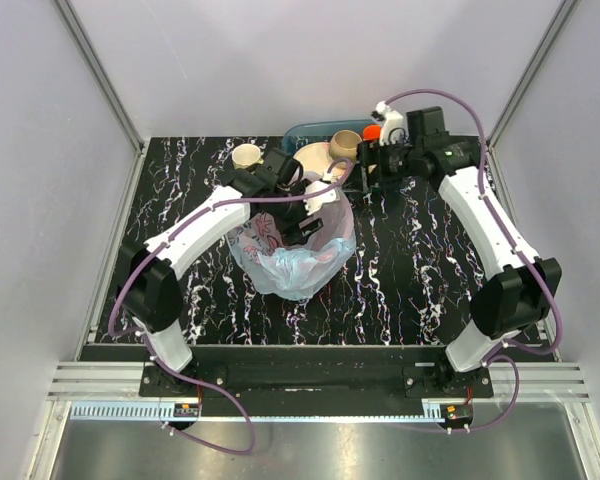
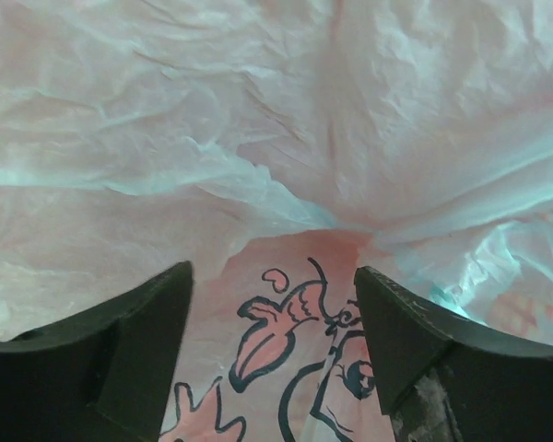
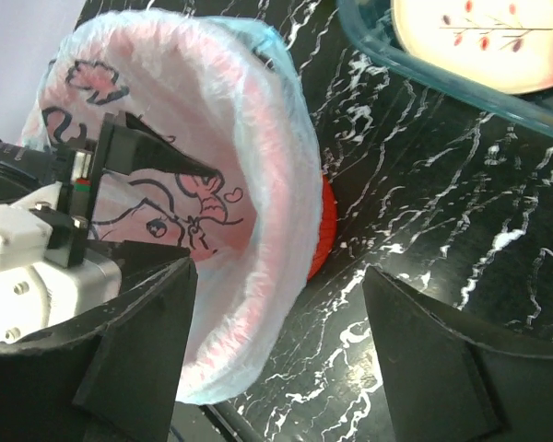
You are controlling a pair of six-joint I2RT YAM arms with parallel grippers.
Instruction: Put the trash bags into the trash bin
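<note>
The light-blue trash bag with pink and dark prints is spread over the red mesh bin and lines it. Only a strip of the bin shows under the bag's edge in the right wrist view. My left gripper reaches down inside the bag with its jaws wide apart. In the left wrist view the bag's printed lining fills the frame. My right gripper is open and empty, above the table just right of the bag. Both left fingers show inside the bag opening.
A teal dish tray stands at the back centre with a cream plate, a tan cup and an orange object. Another cup stands left of it. The tray rim lies close to the right gripper.
</note>
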